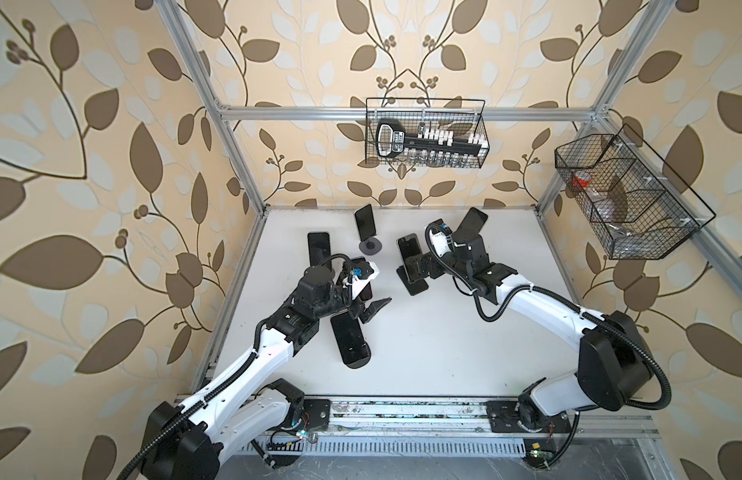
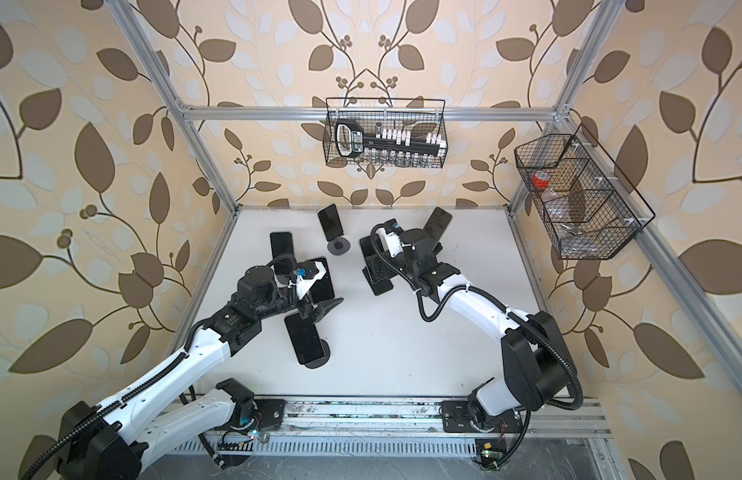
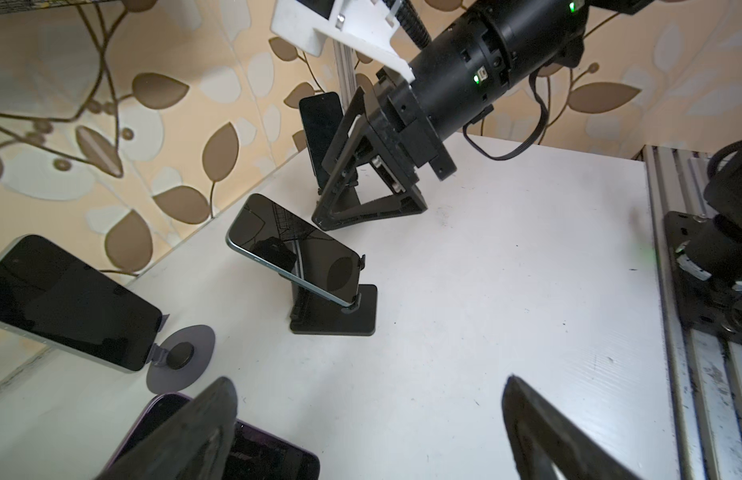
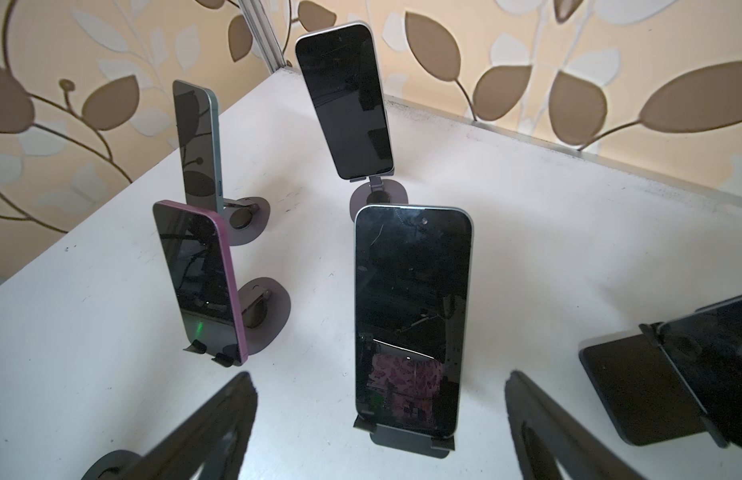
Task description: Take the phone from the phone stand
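Your target, as I read it, is the grey-edged, dark-screened phone (image 1: pixel 407 250). It leans on the black flat-based stand (image 1: pixel 417 286) near the centre of both top views, just left of the right arm's wrist. The right gripper (image 4: pixel 377 376) faces the screen with its black fingers (image 4: pixel 203 432) spread wide and nothing between them. The phone sits ahead of the tips and is not yet enclosed. The left gripper (image 1: pixel 375 309) hangs lower left of centre in a top view, its jaws likewise wide and empty, just beside a dark phone on a round base (image 1: pixel 348 338).

To close in well, line the jaws up with the phone's two long edges and bring them round its upper half before you squeeze. Keep the spread wider than the phone until both pads are past the edges. The bottom edge rests behind two small black lips (image 4: pixel 363 424), so I would lift along the lean of the stand rather than drag the phone straight off the front. The stand looks light and may ride up with the phone, so go slowly. Mind the second black stand (image 4: pixel 635 386), carrying another phone, close beside one finger.
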You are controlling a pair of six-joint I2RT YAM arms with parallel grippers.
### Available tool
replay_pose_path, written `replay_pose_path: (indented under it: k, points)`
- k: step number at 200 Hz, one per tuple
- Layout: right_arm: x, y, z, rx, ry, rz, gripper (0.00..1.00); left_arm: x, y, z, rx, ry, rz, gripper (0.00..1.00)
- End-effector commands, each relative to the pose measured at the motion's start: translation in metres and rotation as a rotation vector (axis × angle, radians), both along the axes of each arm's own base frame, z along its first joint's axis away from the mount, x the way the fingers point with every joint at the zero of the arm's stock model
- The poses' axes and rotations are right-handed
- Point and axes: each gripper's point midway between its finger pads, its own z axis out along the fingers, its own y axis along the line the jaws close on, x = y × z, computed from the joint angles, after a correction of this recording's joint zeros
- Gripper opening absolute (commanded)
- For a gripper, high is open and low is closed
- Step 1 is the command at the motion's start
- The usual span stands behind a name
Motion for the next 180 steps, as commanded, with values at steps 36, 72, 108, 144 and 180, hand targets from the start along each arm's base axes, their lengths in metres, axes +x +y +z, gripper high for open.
replay_pose_path:
  k: [36,72,108,144,180]
  points:
    - [0.01,0.002,-0.001,0.039,0.015,-0.052,0.95,-0.008,-0.003,0.014,0.008,-0.123,0.001,0.99]
    - [0.013,0.007,-0.007,0.038,0.031,-0.053,0.95,-0.012,-0.005,0.015,0.009,-0.144,-0.004,0.99]
    - [0.019,0.011,-0.017,0.01,0.057,-0.059,0.95,-0.016,-0.007,0.014,0.021,-0.144,-0.014,0.99]
    - [0.021,0.017,-0.027,-0.01,0.087,-0.054,0.96,-0.018,-0.009,0.01,0.043,-0.165,-0.016,0.99]
    - [0.027,0.02,-0.031,-0.035,0.084,-0.052,0.96,-0.024,-0.011,0.011,0.048,-0.197,-0.024,0.99]
